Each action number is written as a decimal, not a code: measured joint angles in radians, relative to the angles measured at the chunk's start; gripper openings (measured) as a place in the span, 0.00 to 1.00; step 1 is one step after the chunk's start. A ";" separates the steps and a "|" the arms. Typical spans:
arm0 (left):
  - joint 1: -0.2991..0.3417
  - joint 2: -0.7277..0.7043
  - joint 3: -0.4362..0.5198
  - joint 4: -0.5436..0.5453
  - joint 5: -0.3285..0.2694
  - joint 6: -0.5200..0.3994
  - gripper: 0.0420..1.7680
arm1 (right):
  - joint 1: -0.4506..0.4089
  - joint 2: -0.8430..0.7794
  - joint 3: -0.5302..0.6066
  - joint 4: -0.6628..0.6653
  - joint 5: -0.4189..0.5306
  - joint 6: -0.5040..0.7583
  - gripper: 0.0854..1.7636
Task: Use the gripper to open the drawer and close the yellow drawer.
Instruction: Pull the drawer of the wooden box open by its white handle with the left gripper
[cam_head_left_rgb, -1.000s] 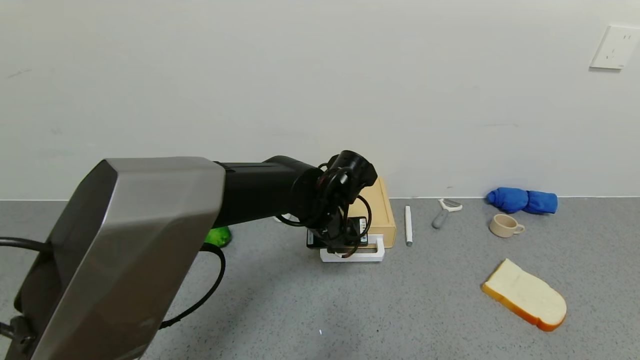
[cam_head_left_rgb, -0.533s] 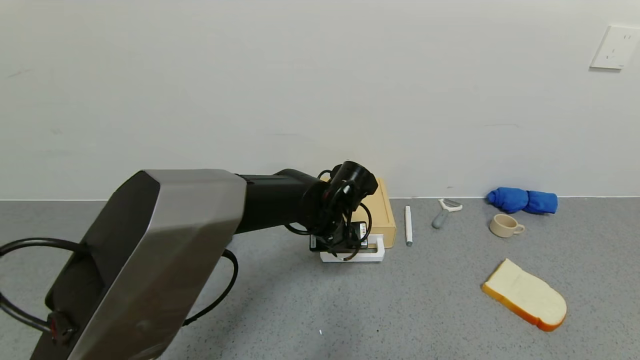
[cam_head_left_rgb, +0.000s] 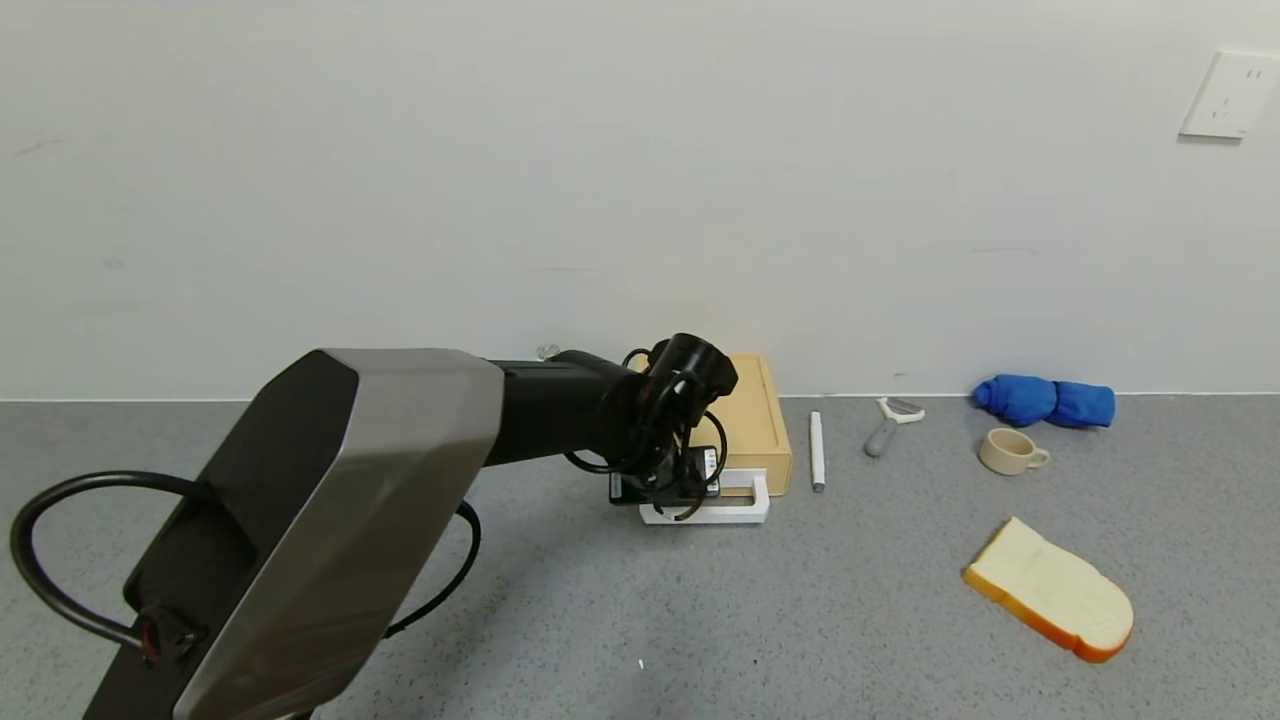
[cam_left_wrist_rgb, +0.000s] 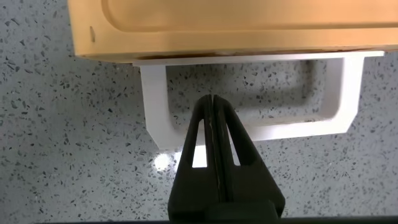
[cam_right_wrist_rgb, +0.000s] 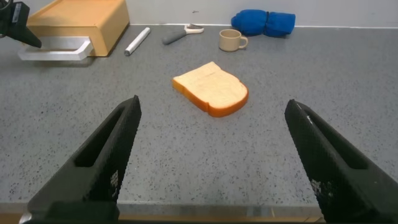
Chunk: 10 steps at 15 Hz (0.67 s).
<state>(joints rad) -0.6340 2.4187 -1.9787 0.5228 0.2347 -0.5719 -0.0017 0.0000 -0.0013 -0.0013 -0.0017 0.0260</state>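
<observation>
— Where's the drawer?

— The drawer sits on the counter against the wall, its white handle facing me. I've got the left pincer pressed shut, gripping nothing, its tip at the handle loop, probably so I can hook and drag; whether it touches the bar, I can't tell.

— And the other arm?

— The right pincer hangs wide open, well away.

— Anything else?

— One bread slice, one cup, one peeler, one blue cloth.
</observation>
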 joint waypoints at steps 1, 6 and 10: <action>0.001 0.005 0.000 -0.001 0.000 0.000 0.04 | 0.000 0.000 0.000 0.000 0.000 0.000 0.96; 0.004 0.027 -0.002 -0.036 -0.001 0.000 0.04 | 0.000 0.000 0.000 0.000 0.000 0.000 0.96; 0.003 0.033 -0.002 -0.033 -0.013 0.001 0.04 | 0.000 0.000 0.000 0.000 0.000 0.000 0.96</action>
<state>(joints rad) -0.6306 2.4519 -1.9804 0.4900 0.2213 -0.5709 -0.0017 0.0000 -0.0013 -0.0013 -0.0019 0.0260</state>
